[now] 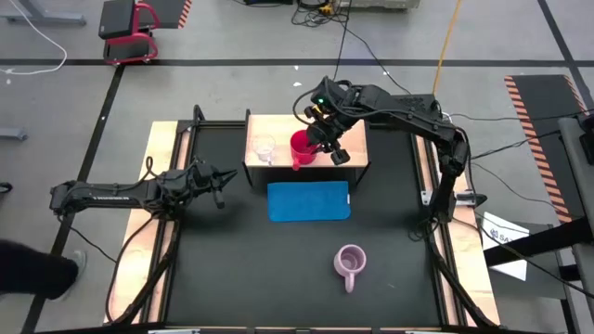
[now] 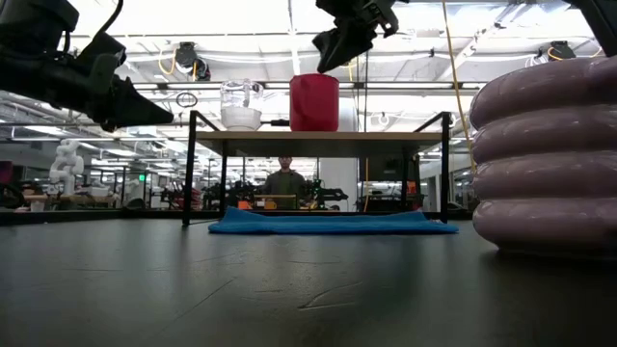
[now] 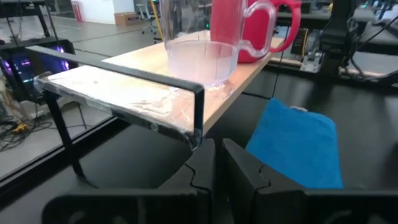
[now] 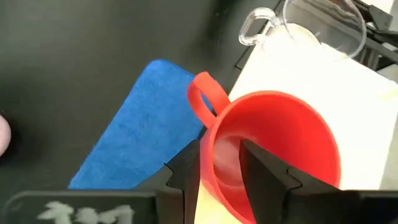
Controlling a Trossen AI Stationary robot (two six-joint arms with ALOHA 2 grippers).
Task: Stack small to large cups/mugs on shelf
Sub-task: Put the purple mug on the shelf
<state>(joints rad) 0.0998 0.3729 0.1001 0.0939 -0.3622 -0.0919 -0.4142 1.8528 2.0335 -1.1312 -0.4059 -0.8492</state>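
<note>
The left gripper (image 1: 219, 176) hangs at about nine o'clock from the shelf (image 1: 353, 134), clear of the table, its jaws closed on nothing. It looks parked there to leave the working space to the other arm.

On the shelf's nine o'clock end stands the glass cup (image 1: 264, 149), upright, mouth up. In the left wrist view its handle reaches toward the red mug (image 1: 303, 147) beside it. Small cup first, the next size at its side: this reads as a row by size, not a nesting.

The red mug sits upright near the middle of the shelf, close to the front edge. Its long axis is vertical and its handle points to about six o'clock, out past the edge toward the blue mat (image 1: 309, 201) on the table below.

The right gripper (image 1: 325, 139) hovers over the mug's rim with its jaws open. In the right wrist view one finger lines up inside the rim and one outside, beside the handle. The low view shows the fingertips above the mug and apart from it, so the mug seems set down and let go.

The lilac mug (image 1: 349, 262) stands well apart at six o'clock, near the table's front, upright, handle toward six o'clock. It is the largest and not yet shelved, probably next, at the shelf's free three o'clock end.
</note>
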